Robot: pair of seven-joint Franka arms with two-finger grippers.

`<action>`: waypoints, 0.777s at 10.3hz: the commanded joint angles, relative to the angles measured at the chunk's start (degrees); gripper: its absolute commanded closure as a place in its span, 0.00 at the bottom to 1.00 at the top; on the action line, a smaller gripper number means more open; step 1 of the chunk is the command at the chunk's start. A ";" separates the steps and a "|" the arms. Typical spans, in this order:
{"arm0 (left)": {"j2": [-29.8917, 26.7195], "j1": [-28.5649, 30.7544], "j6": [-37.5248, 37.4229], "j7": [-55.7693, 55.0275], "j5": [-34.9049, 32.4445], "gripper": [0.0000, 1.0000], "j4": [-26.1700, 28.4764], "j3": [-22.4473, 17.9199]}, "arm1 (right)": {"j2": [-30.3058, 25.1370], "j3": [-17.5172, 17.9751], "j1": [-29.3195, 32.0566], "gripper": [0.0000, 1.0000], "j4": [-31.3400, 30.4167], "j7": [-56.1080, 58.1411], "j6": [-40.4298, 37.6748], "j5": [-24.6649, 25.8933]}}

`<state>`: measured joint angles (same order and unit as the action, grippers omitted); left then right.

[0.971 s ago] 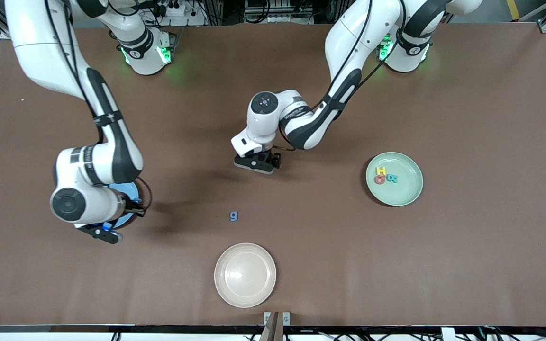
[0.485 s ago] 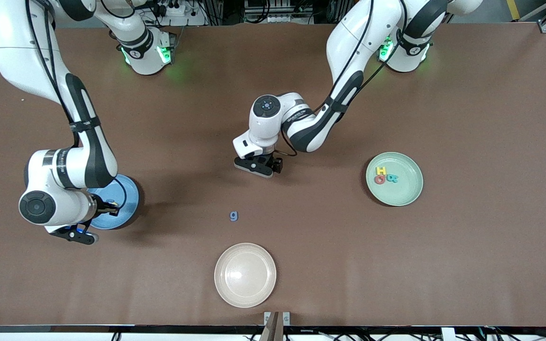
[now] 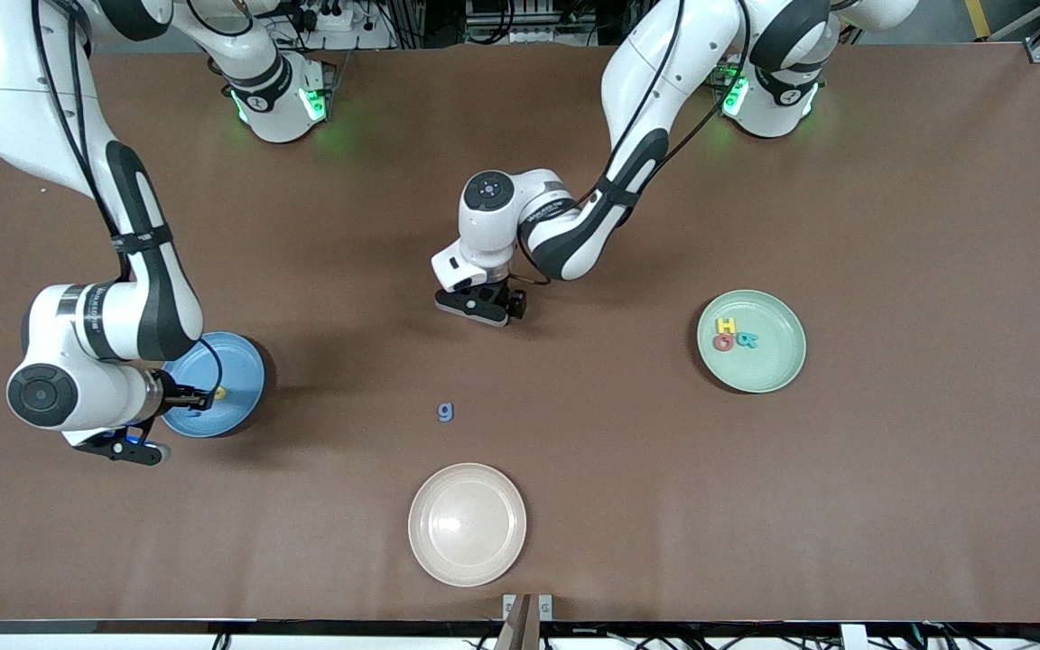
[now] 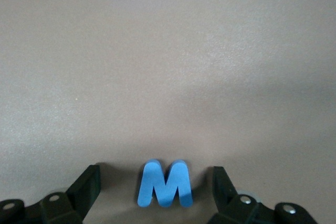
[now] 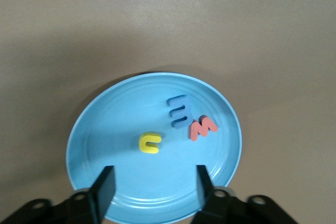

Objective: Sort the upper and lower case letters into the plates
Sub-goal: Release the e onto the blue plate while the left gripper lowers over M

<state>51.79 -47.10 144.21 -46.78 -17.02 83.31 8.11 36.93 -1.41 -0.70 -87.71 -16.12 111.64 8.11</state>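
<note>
My left gripper point(image 3: 480, 310) is low over the table's middle, open, with a blue letter M point(image 4: 165, 183) lying flat between its fingers point(image 4: 87, 189), touching neither. The M is hidden under the hand in the front view. My right gripper point(image 3: 121, 446) is open and empty above the edge of the blue plate point(image 3: 229, 368), which holds a yellow letter point(image 5: 149, 142), a blue letter point(image 5: 181, 111) and a red letter point(image 5: 202, 128). The mint plate point(image 3: 777, 366) holds a yellow H point(image 3: 726, 325), a red letter point(image 3: 722, 342) and a teal letter point(image 3: 747, 340). A blue g point(image 3: 445, 412) lies on the table.
A cream-beige plate point(image 3: 467, 524) stands empty near the table's front edge, nearer to the camera than the blue g. The blue plate is toward the right arm's end, the mint plate toward the left arm's end. The brown table is bare elsewhere.
My right arm has swung toward its own end of the table, uncovering the blue plate and its yellow letter. My left gripper has shifted slightly toward the right arm's end.
</note>
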 commanded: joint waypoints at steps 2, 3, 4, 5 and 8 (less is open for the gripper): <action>0.77 -0.71 -0.33 -1.56 -0.65 0.40 -1.57 -0.99 | -2.30 0.62 -2.54 0.00 -2.29 -5.82 -0.98 0.76; 0.68 -0.80 -0.77 -2.96 -0.65 0.46 -1.48 -0.99 | -2.39 0.71 -3.95 0.00 -2.29 -9.59 -1.16 0.59; 0.68 -0.80 -1.38 -4.62 -0.56 0.46 -1.48 -0.90 | -2.48 1.15 -4.92 0.00 -2.12 -11.89 -1.16 0.24; 0.68 -0.80 -1.47 -5.94 -0.39 0.46 -1.48 -0.90 | -2.48 1.85 -6.06 0.00 -1.95 -14.18 -0.90 -1.42; 0.77 -1.50 -1.48 -6.66 1.72 0.56 -1.40 -0.90 | -2.22 1.85 -9.14 0.00 -1.59 -19.11 0.59 -2.75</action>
<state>51.74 -47.21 143.59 -52.13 -16.76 82.41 7.77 36.22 0.36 -9.50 -87.98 -33.24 111.39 6.48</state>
